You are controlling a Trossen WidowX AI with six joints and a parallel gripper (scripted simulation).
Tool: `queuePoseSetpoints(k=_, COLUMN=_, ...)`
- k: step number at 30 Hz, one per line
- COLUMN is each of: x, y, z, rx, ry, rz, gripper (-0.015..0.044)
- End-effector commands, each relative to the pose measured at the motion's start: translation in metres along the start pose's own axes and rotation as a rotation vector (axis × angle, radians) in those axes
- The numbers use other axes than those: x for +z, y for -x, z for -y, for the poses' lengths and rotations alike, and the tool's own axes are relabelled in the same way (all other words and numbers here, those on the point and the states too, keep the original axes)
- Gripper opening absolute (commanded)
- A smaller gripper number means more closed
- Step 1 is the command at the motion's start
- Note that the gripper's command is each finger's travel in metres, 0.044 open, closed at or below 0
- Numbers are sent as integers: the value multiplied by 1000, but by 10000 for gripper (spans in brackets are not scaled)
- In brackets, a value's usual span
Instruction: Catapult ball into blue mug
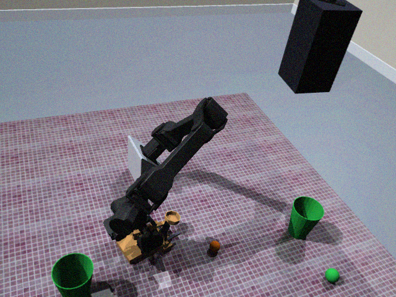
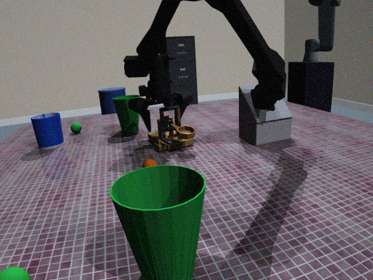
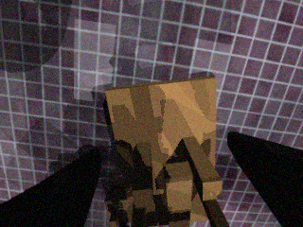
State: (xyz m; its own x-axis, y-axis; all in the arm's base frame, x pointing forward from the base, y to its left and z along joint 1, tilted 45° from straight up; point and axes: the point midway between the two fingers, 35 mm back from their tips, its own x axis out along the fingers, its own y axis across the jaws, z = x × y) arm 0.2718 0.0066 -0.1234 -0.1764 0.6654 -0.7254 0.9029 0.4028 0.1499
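Observation:
The wooden catapult stands on the tiled surface. Its round cup looks empty. My gripper is open and points down over the catapult, its fingers at either side of it with nothing held. In the wrist view the catapult's base and frame show between the fingers. An orange ball lies on the surface a short way from the catapult. The blue mug stands upright at the left in the exterior view; the top view does not show it.
One green cup stands beyond the catapult in the exterior view; another green cup stands in its foreground. Green balls lie apart from the catapult. A grey slanted box stands by the arm's base.

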Motion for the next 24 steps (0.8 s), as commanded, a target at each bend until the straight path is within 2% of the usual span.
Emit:
queuePoseSetpoints(k=1, x=-2, y=-4, z=3, rx=-1, ry=-12, rz=-12, gripper=440)
queuePoseSetpoints(k=3, x=-2, y=-4, z=3, rx=-1, ry=-12, rz=-12, gripper=440)
queuePoseSetpoints(k=13, x=0, y=-1, z=1, rx=-1, ry=-2, rz=-2, gripper=177)
queuePoseSetpoints(k=20, x=0, y=-1, z=1, rx=-1, ry=-2, rz=-2, gripper=131)
queuePoseSetpoints(k=22, x=1, y=10, z=1, rx=-3, ry=-3, rz=0, gripper=78)
queuePoseSetpoints(k=24, x=1, y=37, z=1, rx=-6, ry=-4, rz=1, gripper=26)
